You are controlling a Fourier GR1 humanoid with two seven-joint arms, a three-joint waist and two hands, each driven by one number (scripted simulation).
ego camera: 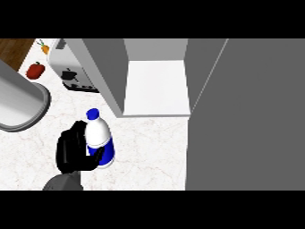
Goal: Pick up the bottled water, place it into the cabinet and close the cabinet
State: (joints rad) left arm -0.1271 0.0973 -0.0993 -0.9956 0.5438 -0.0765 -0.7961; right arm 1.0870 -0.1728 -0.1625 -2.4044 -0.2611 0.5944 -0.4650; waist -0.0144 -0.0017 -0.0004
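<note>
- Right now my left hand is curled round the white plastic water bottle with blue cap and label, upright near the white marble table's front edge.
- I'd lift it straight, then swing it into the open grey cabinet, clearing its door.
- My right hand isn't showing.

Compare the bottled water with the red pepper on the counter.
The bottled water is white with a blue cap and blue base; the red pepper is red with a dark stem. The bottle is tall and looks far larger; the pepper is squat. The left hand curls round the bottle; the pepper sits untouched. Both are over the white counter.
</note>
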